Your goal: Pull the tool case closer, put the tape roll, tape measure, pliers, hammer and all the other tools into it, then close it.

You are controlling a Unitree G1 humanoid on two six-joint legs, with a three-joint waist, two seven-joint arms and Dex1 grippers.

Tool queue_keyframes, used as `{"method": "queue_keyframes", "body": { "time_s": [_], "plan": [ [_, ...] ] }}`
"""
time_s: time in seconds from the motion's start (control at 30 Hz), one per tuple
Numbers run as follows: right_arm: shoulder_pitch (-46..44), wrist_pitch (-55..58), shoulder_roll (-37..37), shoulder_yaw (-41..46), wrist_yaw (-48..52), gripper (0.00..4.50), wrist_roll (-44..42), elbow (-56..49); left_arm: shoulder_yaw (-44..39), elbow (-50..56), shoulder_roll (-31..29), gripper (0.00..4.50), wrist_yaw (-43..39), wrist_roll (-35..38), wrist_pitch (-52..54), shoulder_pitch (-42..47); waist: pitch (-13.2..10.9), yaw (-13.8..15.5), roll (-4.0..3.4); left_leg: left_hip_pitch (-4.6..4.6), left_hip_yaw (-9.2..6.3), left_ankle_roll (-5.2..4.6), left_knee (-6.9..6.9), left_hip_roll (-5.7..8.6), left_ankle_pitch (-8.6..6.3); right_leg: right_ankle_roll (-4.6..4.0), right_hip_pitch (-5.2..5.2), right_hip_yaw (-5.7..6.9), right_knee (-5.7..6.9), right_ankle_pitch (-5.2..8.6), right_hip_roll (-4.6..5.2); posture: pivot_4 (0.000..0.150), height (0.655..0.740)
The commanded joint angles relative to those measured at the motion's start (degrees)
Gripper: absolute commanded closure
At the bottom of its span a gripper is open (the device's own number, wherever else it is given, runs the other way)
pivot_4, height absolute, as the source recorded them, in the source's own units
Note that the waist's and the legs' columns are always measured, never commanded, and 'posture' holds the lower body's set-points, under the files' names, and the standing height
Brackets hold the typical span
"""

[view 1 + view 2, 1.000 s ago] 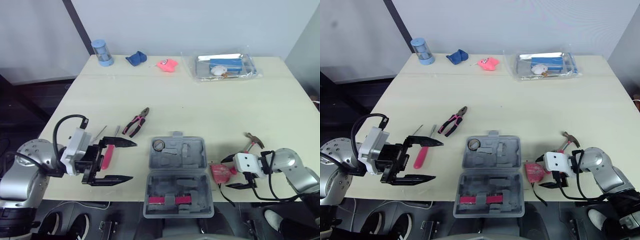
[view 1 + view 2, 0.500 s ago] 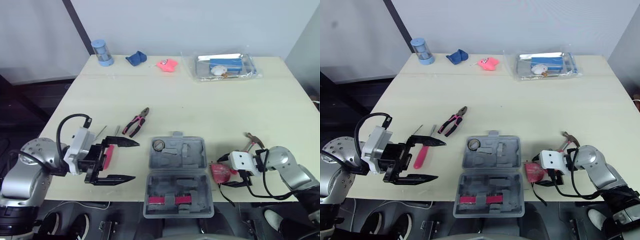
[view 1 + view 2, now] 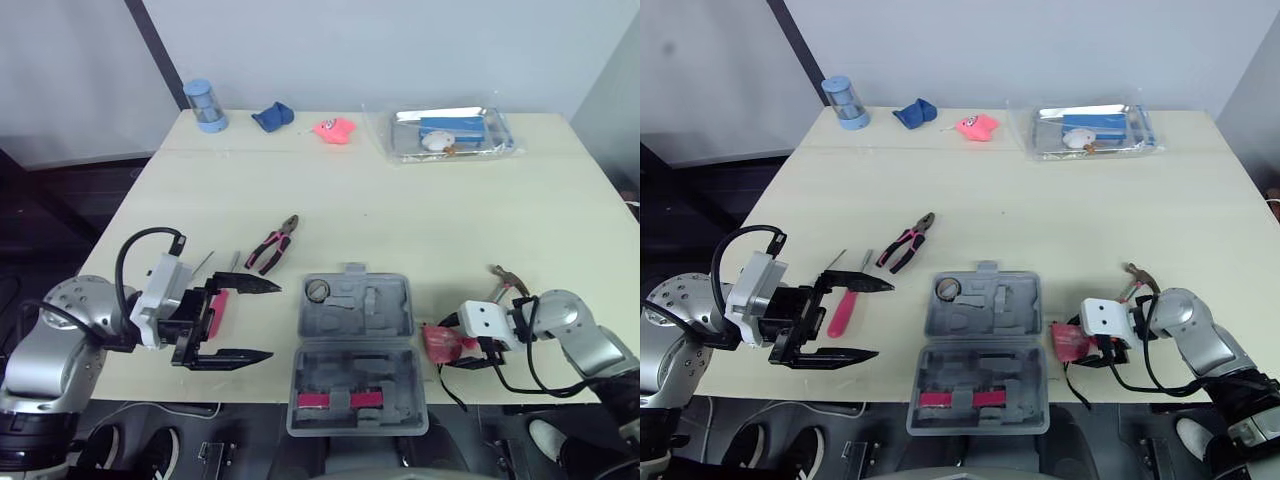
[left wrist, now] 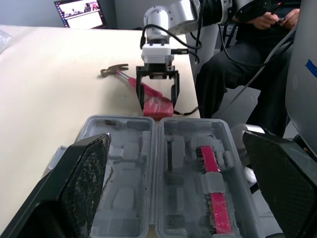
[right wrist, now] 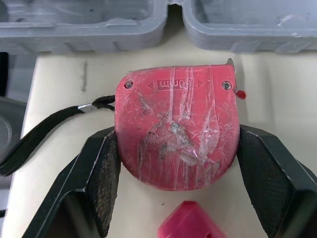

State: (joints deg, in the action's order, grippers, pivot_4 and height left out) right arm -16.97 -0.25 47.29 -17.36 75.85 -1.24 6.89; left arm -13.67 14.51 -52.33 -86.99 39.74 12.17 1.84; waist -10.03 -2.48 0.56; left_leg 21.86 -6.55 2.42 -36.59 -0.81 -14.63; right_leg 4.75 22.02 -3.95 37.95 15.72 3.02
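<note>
Tape measure [image 5: 176, 139] lies on table just 3 o'clock of open tool case [image 3: 385, 305]; right gripper [image 3: 447, 343] clamped on it. Left gripper [image 3: 272, 320] wide open, empty, at case's 9 o'clock.

Right of the tool case [image 3: 385, 322] it's tight: the tape measure [image 5: 176, 131] sits just beside its wall with the right gripper [image 3: 446, 344] clamped on it, hammer [image 3: 503, 280] just past. Left of the case there's a bare strip before the wide-open left gripper [image 3: 274, 320], screwdriver [image 3: 843, 310] and pliers [image 3: 272, 245]. The table [image 3: 400, 200] beyond the case is bare, loads of room.
</note>
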Motion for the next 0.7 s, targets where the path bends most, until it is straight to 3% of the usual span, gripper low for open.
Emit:
{"method": "queue_keyframes", "body": {
  "time_s": [0.03,0.33,0.7],
  "plan": [
    [-5.0,10.8,2.7,2.2,1.7,1.58,-1.5,-6.6,-2.3,1.2,1.0,0.0,1.6,1.5,0.1,-0.8,0.0,-0.2,-0.08,0.0,0.01,0.0,0.0,0.0,0.0,0.0,0.0,0.0,0.01,0.0,0.0,0.15,0.74],
    [-18.5,28.7,0.1,-6.9,3.0,1.58,4.1,-15.9,-5.0,0.3,2.9,0.0,4.8,1.5,-0.5,-3.6,-0.1,0.0,-0.14,0.09,-0.05,0.0,0.0,-0.03,0.0,-0.01,0.05,0.05,-0.03,0.0,-0.02,0.15,0.74],
    [-31.9,38.5,-11.7,-21.5,-1.2,1.58,15.5,-9.6,-8.6,-1.5,4.2,0.0,6.0,0.9,-2.3,-7.5,-0.1,-0.1,-0.14,0.62,-0.06,0.02,-0.11,0.0,0.01,-0.02,0.67,0.07,0.08,-0.01,0.01,0.15,0.74]
  ]
}}
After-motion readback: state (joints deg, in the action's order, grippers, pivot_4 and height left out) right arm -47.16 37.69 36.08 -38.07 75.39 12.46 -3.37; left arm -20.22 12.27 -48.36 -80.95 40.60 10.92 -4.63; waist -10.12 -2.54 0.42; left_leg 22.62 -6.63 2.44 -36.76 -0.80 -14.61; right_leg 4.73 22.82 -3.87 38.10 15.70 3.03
